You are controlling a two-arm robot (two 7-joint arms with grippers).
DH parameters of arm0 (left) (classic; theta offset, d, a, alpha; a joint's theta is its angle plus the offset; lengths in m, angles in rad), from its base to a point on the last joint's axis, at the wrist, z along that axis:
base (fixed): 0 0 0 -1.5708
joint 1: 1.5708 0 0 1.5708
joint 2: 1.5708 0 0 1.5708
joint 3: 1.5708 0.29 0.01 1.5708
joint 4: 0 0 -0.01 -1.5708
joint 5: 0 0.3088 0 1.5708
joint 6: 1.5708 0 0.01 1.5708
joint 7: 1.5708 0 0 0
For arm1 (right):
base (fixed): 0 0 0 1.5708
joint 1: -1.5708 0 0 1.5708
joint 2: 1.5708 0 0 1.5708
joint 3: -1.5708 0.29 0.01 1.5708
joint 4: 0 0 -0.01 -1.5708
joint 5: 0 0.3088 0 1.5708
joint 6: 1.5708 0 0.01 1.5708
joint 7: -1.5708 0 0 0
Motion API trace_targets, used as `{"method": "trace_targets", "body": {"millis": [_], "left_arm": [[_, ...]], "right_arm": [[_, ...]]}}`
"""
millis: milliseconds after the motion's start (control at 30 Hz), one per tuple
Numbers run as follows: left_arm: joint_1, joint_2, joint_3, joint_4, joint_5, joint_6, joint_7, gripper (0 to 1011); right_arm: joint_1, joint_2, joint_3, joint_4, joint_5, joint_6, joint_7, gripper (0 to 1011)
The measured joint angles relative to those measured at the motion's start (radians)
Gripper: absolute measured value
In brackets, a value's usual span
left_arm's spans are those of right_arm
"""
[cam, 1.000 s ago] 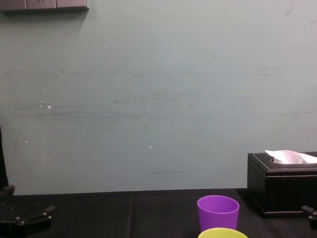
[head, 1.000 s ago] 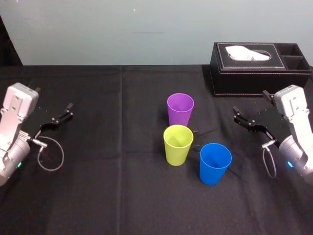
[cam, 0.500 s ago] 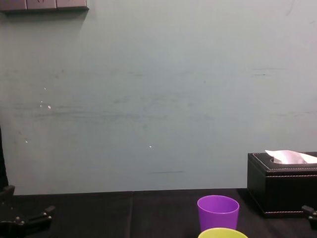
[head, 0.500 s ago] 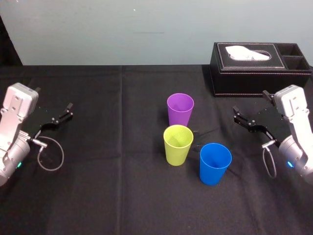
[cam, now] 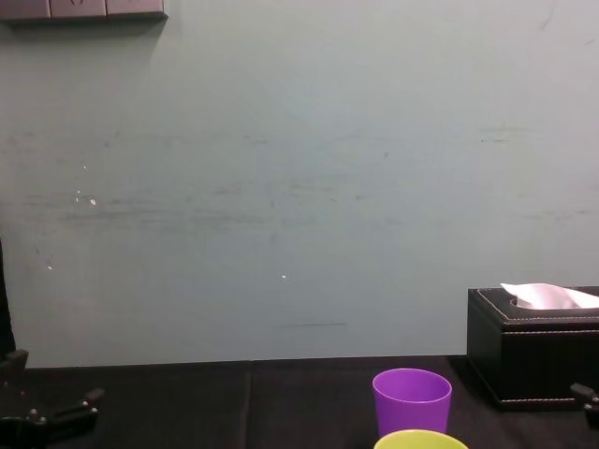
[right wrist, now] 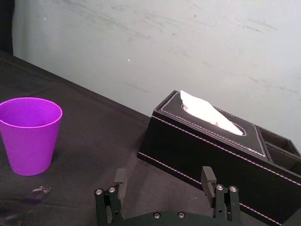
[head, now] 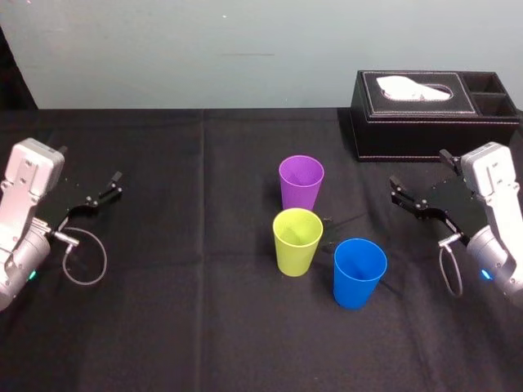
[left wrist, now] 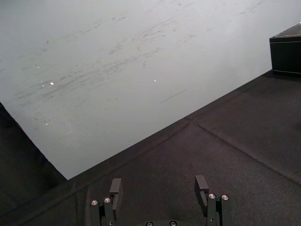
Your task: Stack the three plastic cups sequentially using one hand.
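Cups first, from the head view: the purple cup (head: pixel 301 181) stands upright and open-mouthed near the middle of the black cloth (head: pixel 188 327). The yellow-green cup (head: pixel 297 241) is just beside it at its 6 o'clock. The blue cup (head: pixel 359 272) is at the yellow-green one's 4 o'clock, and none is nested in another. A black tissue box (head: pixel 433 122) with pale stitching sits at 2 o'clock from the cups. The left gripper (head: pixel 90 163) waits at their 9 o'clock and the right gripper (head: pixel 417 168) at their 3 o'clock, both well apart from them. Any print on the grey arm housings is too small to read. In the left wrist view the left gripper's jaws are spread wide with nothing between them, above bare cloth, with a corner of the box far off. In the right wrist view the right gripper's jaws are equally wide and empty. Beyond them are the purple cup and the box, with a white tissue (right wrist: pixel 207 113) poking from its slot. The chest view has the purple cup at 5 o'clock, the yellow-green rim just below it and the box at 4 o'clock against a pale wall (cam: pixel 299 187). Against the frames of a second ago, the cups have not moved, the left arm is unchanged, and the right arm's housing sits a shade farther toward 3 o'clock.
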Motion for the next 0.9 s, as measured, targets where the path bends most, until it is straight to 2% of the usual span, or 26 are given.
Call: {"method": "trace_targets", "body": {"millis": [200, 400, 467, 600, 733, 767, 900], "left_arm": [[0.000, 0.000, 0.000, 0.000, 0.000, 0.000, 0.000, 1011], [0.000, 0.000, 0.000, 0.000, 0.000, 0.000, 0.000, 1012], [0.000, 0.000, 0.000, 0.000, 0.000, 0.000, 0.000, 1011], [0.000, 0.000, 0.000, 0.000, 0.000, 0.000, 0.000, 1011], [0.000, 0.000, 0.000, 0.000, 0.000, 0.000, 0.000, 1011], [0.000, 0.000, 0.000, 0.000, 0.000, 0.000, 0.000, 1011], [0.000, 0.000, 0.000, 0.000, 0.000, 0.000, 0.000, 1011]], "right_arm": [[-0.019, -0.001, 0.021, -0.018, -0.005, -0.018, 0.016, 1002], [-0.062, 0.029, 0.046, -0.078, 0.016, 0.010, 0.053, 1002], [-0.091, 0.055, 0.061, -0.110, 0.033, 0.023, 0.076, 1002], [-0.164, 0.117, 0.105, -0.171, 0.104, 0.043, 0.148, 1002], [-0.217, 0.161, 0.141, -0.207, 0.158, 0.048, 0.202, 1002], [-0.241, 0.181, 0.157, -0.222, 0.181, 0.050, 0.228, 1002], [-0.291, 0.224, 0.187, -0.251, 0.223, 0.053, 0.289, 1002]]}}
